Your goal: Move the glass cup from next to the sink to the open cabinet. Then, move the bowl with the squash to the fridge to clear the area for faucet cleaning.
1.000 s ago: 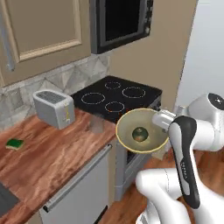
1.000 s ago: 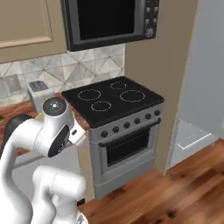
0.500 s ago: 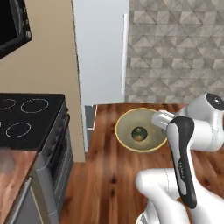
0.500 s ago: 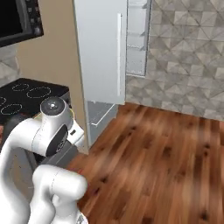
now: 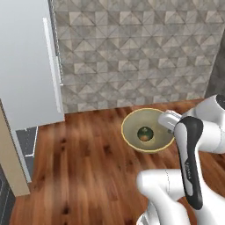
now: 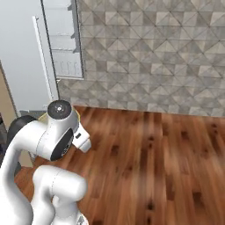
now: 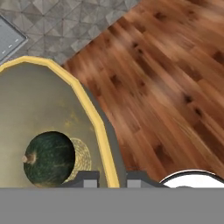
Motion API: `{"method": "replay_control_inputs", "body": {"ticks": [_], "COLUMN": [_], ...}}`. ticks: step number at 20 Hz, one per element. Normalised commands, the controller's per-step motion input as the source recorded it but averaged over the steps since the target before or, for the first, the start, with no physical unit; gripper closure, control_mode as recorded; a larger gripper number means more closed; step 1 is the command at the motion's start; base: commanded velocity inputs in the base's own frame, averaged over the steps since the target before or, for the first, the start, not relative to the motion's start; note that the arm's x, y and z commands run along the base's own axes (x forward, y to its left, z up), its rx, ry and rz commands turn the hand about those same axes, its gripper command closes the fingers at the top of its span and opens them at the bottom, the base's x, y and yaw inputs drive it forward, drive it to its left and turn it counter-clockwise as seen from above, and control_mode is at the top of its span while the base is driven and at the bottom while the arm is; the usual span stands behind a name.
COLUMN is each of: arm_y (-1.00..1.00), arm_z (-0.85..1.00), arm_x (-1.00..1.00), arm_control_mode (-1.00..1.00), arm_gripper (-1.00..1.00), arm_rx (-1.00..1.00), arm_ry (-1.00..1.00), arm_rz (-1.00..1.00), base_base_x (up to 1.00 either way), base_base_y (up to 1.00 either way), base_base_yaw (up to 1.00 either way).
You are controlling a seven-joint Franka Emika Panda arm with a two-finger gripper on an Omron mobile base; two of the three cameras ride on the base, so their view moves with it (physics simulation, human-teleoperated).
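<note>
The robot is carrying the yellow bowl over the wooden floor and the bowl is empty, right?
Not quite. The bowl is not empty: a small dark green squash sits in it. The left base view and the hand view both show it. The rest is right: the gripper has its jaws clamped on the bowl's rim, and the wooden floor lies below it.

Glossy wood-plank floor (image 5: 88, 176), matt stone-look tiled wall (image 5: 132, 52), smooth matt bowl (image 5: 132, 132), seemingly brushed-metal fridge (image 5: 22, 66).
</note>
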Motion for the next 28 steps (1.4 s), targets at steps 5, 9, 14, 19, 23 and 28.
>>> {"method": "replay_control_inputs", "body": {"ticks": [5, 9, 14, 19, 23, 28], "arm_y": [0.00, 0.00, 0.00, 0.00, 0.00, 0.00], "arm_z": [0.00, 0.00, 0.00, 0.00, 0.00, 0.00], "arm_x": [0.00, 0.00, 0.00, 0.00, 0.00, 0.00], "arm_control_mode": [1.00, 1.00, 1.00, 1.00, 1.00, 1.00], "arm_gripper": [1.00, 1.00, 1.00, 1.00, 1.00, 1.00], "arm_rx": [0.00, 0.00, 0.00, 0.00, 0.00, 0.00], "arm_ry": [0.00, 0.00, 0.00, 0.00, 0.00, 0.00], "arm_rz": [0.00, 0.00, 0.00, 0.00, 0.00, 0.00], "base_base_x": [1.00, 1.00, 1.00, 1.00, 1.00, 1.00], "base_base_y": [-0.01, 0.00, 0.00, 0.00, -0.16, -0.62], "base_base_yaw": [-0.03, 0.00, 0.12, 0.57, 0.58, 0.37]}}
